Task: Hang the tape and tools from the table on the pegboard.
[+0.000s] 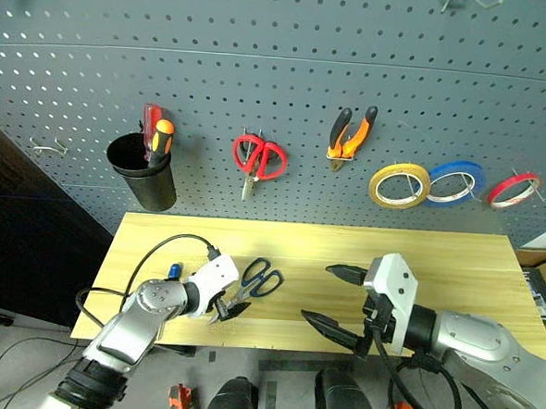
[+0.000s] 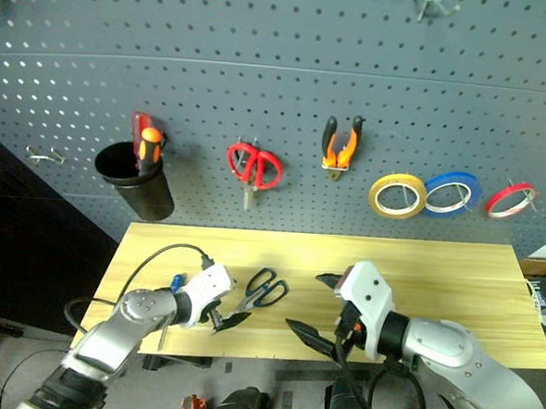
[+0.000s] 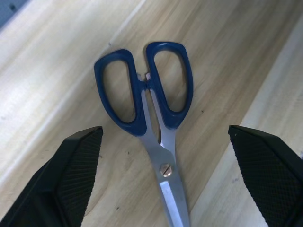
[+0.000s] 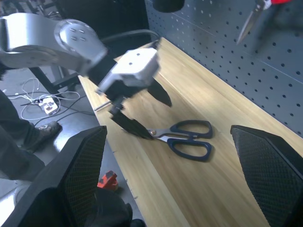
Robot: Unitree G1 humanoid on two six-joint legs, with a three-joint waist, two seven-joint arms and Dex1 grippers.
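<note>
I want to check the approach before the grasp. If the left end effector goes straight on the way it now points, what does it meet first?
Most likely the scissors with dark blue handles. The left end effector is open, a finger on each side of the blades near the pivot screw. Just under them is the table. Depth is hard to judge.

Dark blue handles on scissors [image 3: 151,90], silver blades. Table [image 1: 455,262] light yellow wood w/ stripes. Pegboard [image 1: 291,57] grey w/ dots. Red tape [image 1: 513,190] at 3 o'clock.
</note>
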